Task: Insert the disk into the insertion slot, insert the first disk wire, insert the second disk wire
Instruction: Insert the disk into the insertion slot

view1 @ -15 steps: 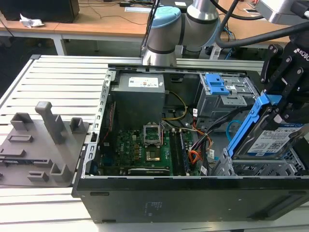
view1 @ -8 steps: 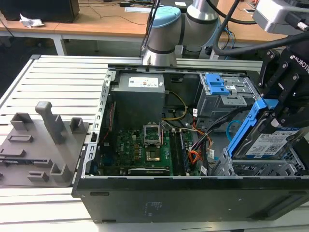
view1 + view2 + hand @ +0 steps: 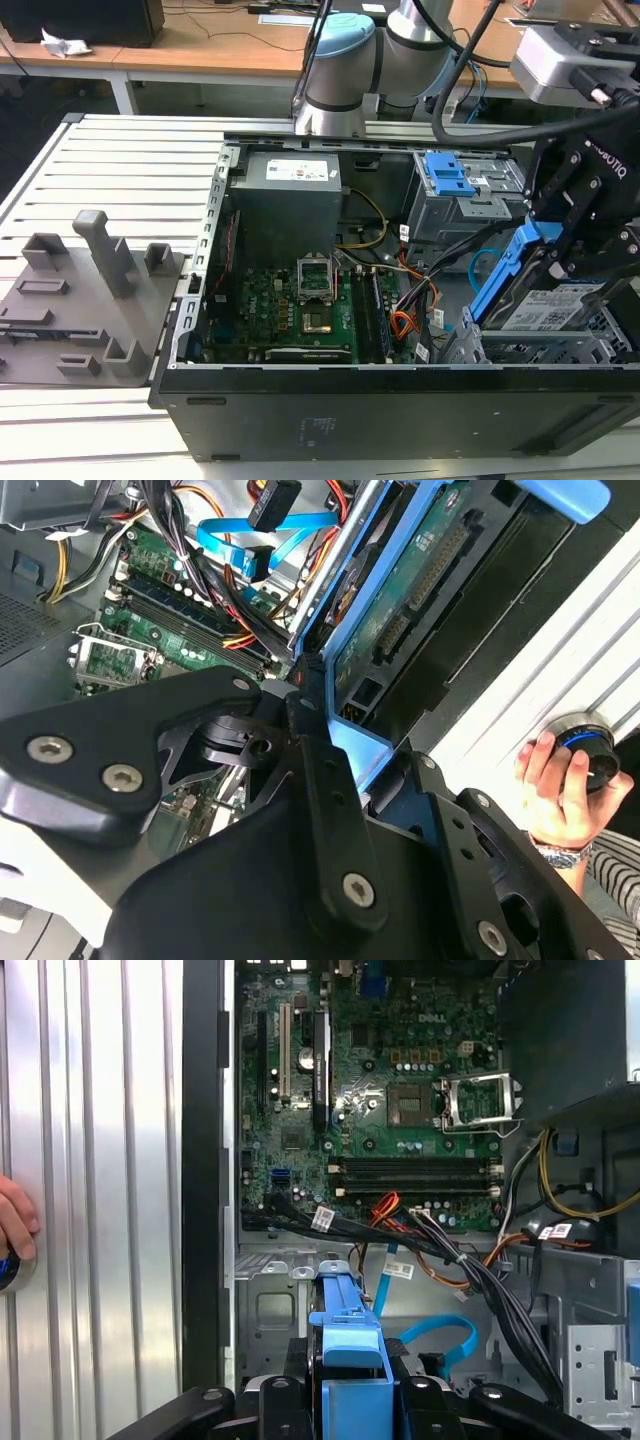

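The disk (image 3: 550, 308) is dull silver metal with a paper label, framed in glossy bright blue plastic. The insertion slot (image 3: 540, 352) is bare perforated sheet metal. The gripper (image 3: 352, 1385) is matt black. The counter (image 3: 120, 160) is ribbed, matt silvery metal; the computer case (image 3: 400, 415), matt black.

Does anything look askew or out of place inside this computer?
The disk, held in the gripper, stands steeply tilted above the insertion slot at the exterior view's right, not lying flat in it.
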Robot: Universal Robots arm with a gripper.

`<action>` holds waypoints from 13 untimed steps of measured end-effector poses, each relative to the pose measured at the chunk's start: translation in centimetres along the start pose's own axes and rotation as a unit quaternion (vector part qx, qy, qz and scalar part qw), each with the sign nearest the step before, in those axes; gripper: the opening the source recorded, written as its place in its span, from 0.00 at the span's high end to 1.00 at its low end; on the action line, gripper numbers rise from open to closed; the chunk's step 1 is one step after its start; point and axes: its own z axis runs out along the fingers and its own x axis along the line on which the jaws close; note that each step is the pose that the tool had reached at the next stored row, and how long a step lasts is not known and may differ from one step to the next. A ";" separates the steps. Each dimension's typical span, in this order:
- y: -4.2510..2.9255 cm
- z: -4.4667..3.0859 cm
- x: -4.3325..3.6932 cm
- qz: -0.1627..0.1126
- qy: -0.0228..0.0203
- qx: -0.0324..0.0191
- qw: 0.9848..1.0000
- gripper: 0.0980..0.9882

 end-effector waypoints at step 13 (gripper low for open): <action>-0.01 0.25 0.00 0.000 0.000 0.000 1.000 0.62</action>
